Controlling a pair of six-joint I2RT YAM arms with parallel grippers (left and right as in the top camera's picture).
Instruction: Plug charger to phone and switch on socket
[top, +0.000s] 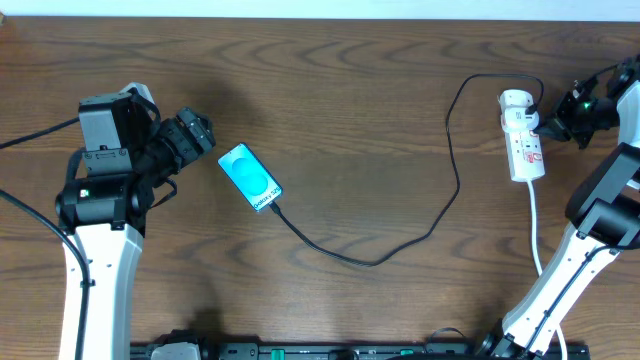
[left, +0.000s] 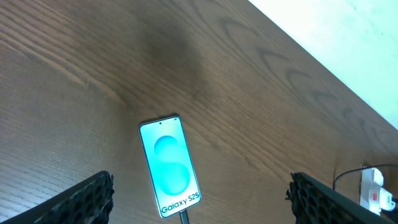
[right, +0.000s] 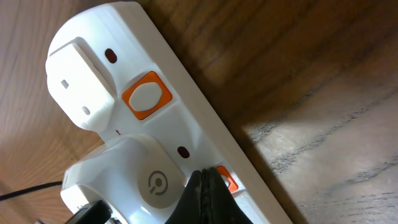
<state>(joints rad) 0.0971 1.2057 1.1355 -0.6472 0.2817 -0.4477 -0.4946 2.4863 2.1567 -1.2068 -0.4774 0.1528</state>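
Note:
The phone (top: 250, 178) lies left of the table's middle, its turquoise screen lit; the left wrist view shows the phone (left: 169, 165) too. The charger (top: 372, 261), a thin black cable, sits with its tip in the phone's lower end (left: 183, 216) and loops right and up to the socket (top: 522, 135). My left gripper (top: 200, 135) is open just left of the phone, with nothing between its fingers (left: 84, 202). My right gripper (right: 204, 175) is shut, its tips touching an orange switch (right: 227, 180) on the socket (right: 168, 127).
A second orange switch (right: 146, 95) and a white plug block (right: 81, 78) sit further along the socket. Its thick white cord (top: 534, 225) runs toward the front edge beside my right arm (top: 590, 215). The wall edge (left: 348, 43) lies behind the table.

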